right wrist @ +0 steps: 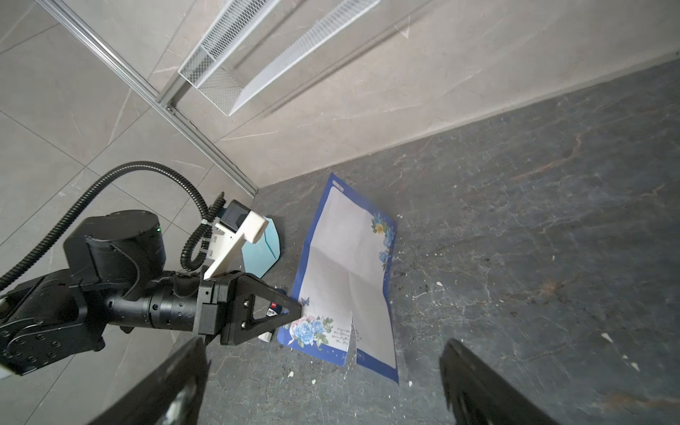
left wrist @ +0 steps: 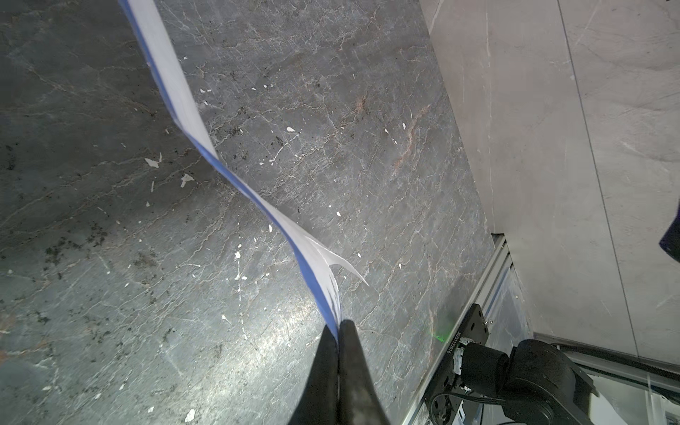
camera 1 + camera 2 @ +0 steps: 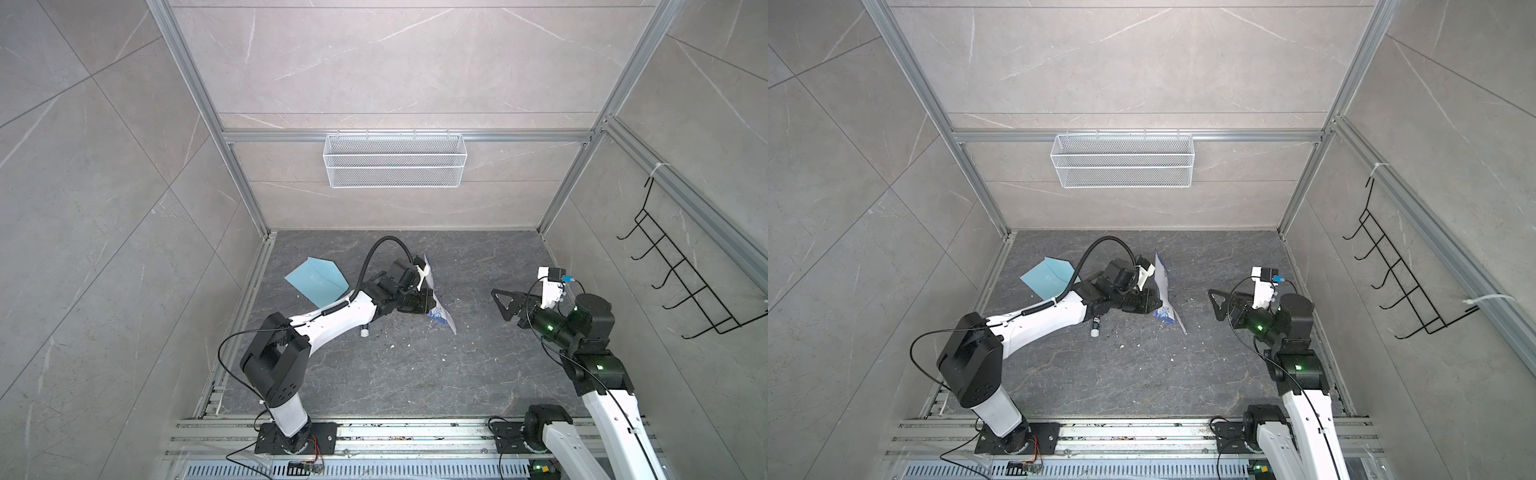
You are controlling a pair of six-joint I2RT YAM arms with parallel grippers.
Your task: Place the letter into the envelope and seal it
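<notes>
My left gripper [image 3: 432, 300] [image 2: 338, 325] is shut on the long edge of the letter [image 3: 441, 309] [image 1: 349, 279]. The letter is a creased white sheet with a blue border and blue flowers. It stands almost on edge over the dark floor near the middle, and in the left wrist view the letter [image 2: 257, 200] shows as a twisted strip. The light blue envelope [image 3: 318, 282] [image 3: 1048, 276] lies flat at the back left, behind the left arm, its pointed flap open. My right gripper [image 3: 498, 305] [image 1: 325, 342] is open and empty, to the right of the letter.
A small tube with a white cap [image 3: 364, 331] [image 3: 1096, 328] lies on the floor under the left forearm. White scraps dot the floor. A white wire basket [image 3: 395, 166] hangs on the back wall. A black hook rack [image 3: 681, 282] hangs on the right wall.
</notes>
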